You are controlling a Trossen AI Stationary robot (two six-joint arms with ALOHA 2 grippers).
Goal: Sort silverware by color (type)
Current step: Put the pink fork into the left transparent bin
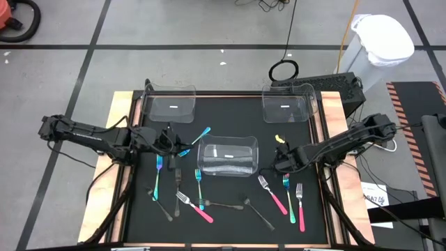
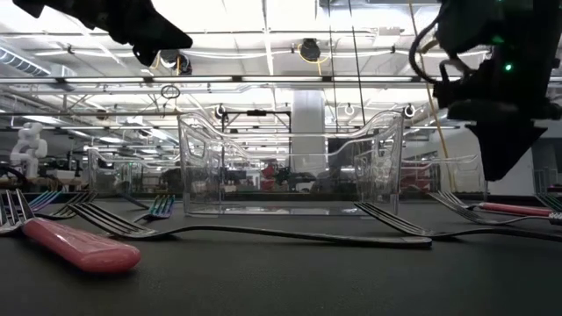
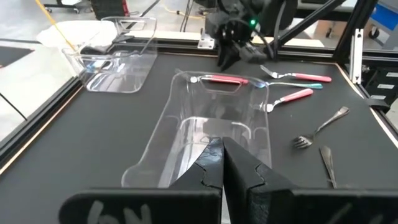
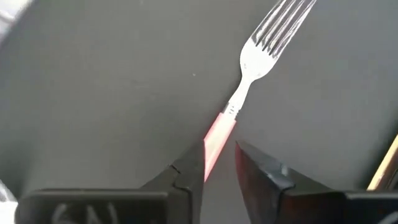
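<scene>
Two arms are reaching over the black table [image 1: 230,233]. The left gripper [image 1: 169,139] is hanging clenched and empty near the left edge, facing the middle bin [image 3: 211,124].

Three clear bins are sitting on the table: two at the far edge [image 1: 171,104] [image 1: 287,103], one in the middle. All look empty.

About twelve forks are lying loose on the table's near half: roughly four teal [image 1: 158,178], four grey [image 1: 259,213], four pink-handled.

The right gripper [image 1: 283,157] is hovering right of the middle bin, its fingers [image 4: 267,171] parted on either side of a pink fork [image 4: 249,74] lying flat, silver tines pointing away.
</scene>
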